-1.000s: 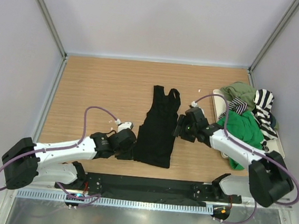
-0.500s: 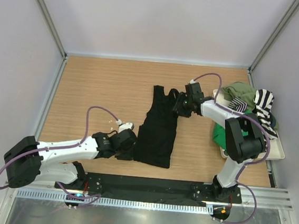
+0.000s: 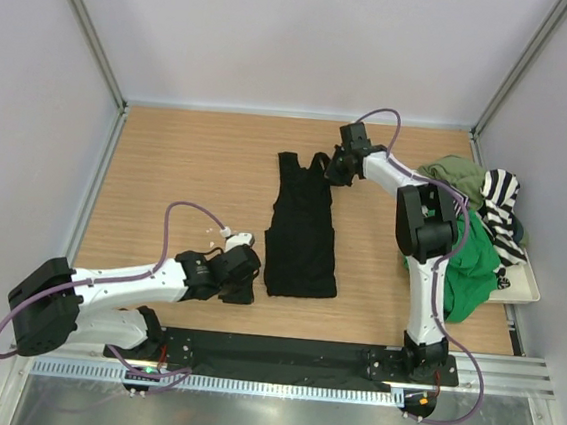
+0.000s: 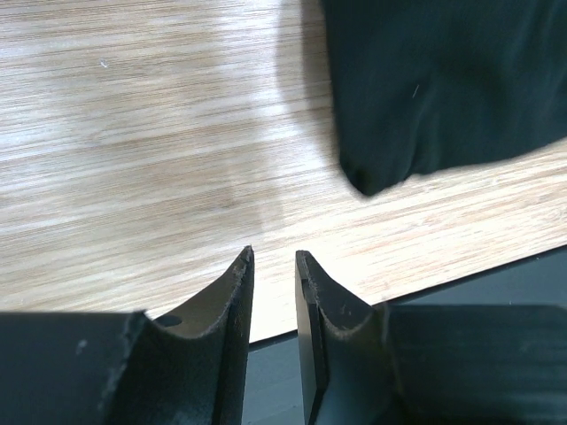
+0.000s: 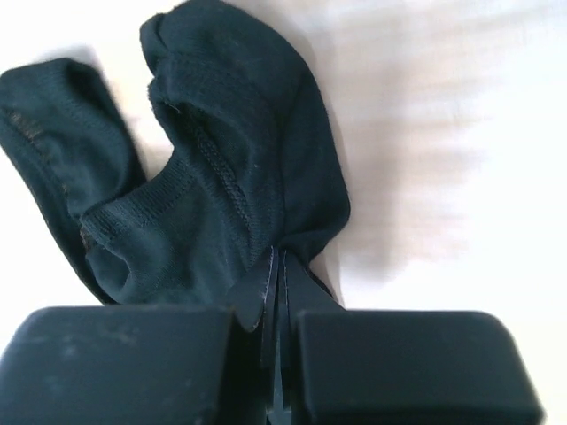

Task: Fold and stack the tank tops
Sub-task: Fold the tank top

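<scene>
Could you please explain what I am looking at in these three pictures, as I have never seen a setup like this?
These are two robot arms bolted at the near edge of a wooden table. The overhead picture looks down on both arms. The other two pictures come from a camera on each wrist. A black tank top lies flat in the middle. The right gripper is shut on its shoulder end. The left gripper is empty and slightly open, near its bottom corner. At the right, a white tray carries a pile: an olive top, a striped top and a green top.
</scene>
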`<state>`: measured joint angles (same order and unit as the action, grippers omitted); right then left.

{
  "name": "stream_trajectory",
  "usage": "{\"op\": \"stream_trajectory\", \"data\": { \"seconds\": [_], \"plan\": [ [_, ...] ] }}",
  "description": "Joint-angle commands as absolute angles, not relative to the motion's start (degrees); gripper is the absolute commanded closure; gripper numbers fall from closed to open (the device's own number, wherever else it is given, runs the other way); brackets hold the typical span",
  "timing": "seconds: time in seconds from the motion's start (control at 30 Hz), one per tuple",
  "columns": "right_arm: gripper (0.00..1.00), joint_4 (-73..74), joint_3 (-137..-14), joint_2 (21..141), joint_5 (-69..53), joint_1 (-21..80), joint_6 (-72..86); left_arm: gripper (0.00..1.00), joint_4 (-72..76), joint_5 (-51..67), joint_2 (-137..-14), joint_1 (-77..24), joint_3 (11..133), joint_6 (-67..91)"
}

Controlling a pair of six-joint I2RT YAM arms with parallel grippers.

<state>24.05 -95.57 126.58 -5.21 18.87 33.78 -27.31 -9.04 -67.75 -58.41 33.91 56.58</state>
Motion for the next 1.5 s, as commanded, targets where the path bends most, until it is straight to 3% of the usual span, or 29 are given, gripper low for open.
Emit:
{"op": "stream_trajectory", "data": {
  "seconds": [0.0, 0.03, 0.13, 0.2, 0.5, 0.77, 0.87, 1.0, 1.17, 1.37, 1.47],
  "plan": [
    [0.96, 27.85, -103.34, 128.67, -3.60, 18.37, 31.91, 0.74, -25.75, -10.20, -67.94, -58.18, 35.33, 56.34],
    [0.96, 28.47, -104.06, 129.02, -3.86, 18.28, 31.73, 0.74, -25.66, -10.20, -68.11, -58.27, 35.33, 56.25],
    [0.74, 28.05, -101.79, 126.66, -4.30, 18.28, 31.46, 0.74, -25.23, -10.28, -68.03, -58.27, 35.59, 56.25],
    [0.65, 26.20, -97.24, 122.45, -4.48, 18.28, 31.46, 0.74, -24.70, -10.02, -67.94, -58.27, 35.68, 56.51],
    [0.52, 25.40, -78.35, 102.69, -7.29, 18.98, 28.57, 0.66, -17.85, -6.33, -70.92, -58.36, 36.82, 55.02],
    [0.53, 24.26, -50.91, 81.85, -9.23, 24.86, 28.12, 0.66, -14.85, -7.38, -74.44, -58.36, 38.58, 52.12],
    [0.49, 24.78, -42.83, 75.86, -7.48, 31.10, 31.28, 0.65, -14.50, -7.91, -75.41, -58.36, 39.81, 50.89],
    [0.49, 24.43, -38.50, 70.94, -4.22, 38.92, 37.60, 0.63, -14.50, -8.44, -77.08, -58.36, 41.04, 50.01],
    [0.49, 24.17, -34.64, 67.24, -2.37, 40.96, 39.64, 0.63, -14.41, -8.35, -80.59, -58.36, 42.54, 49.22],
    [0.53, 23.91, -33.22, 67.67, -0.88, 41.22, 39.64, 0.71, -13.80, -7.73, -83.58, -58.36, 43.33, 48.69],
    [0.67, 23.55, -33.13, 68.29, -0.53, 41.22, 39.38, 0.76, -13.80, -7.56, -84.02, -58.36, 43.24, 48.43]
  ]
}}
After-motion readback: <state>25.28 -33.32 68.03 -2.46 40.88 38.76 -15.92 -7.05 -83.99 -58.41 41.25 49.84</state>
